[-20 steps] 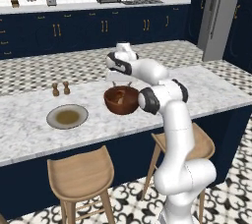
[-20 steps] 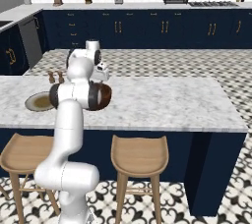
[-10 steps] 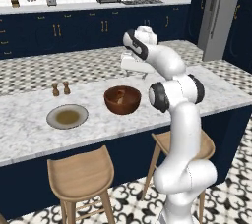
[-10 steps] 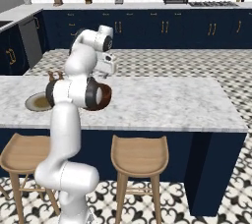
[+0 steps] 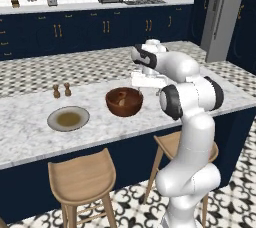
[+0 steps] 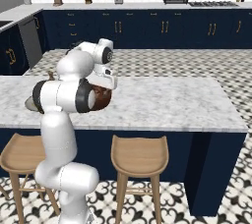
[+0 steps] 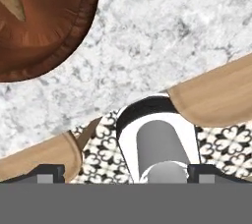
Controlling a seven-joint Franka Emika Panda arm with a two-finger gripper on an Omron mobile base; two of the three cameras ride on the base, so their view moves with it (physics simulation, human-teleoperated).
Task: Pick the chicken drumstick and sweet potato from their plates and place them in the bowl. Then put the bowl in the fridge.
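Turned dark wood bowl (image 5: 124, 101), ringed grain; veined marble counter (image 5: 30, 127); matt wooden stools (image 5: 82, 177); brushed metal fridge (image 5: 222, 14)

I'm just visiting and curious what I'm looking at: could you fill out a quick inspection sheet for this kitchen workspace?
Surface: white marbled island counter.
Job's things: dark wooden bowl holding something tan; grey-beige plate, no food on it; grey fridge at the back right, shut.
Clutter: two small brown shakers.
Grippers: gripper open, holding nothing, raised beside the bowl.
Cables: nothing seen.
Surroundings: wooden stools, navy cabinets, patterned floor tiles.
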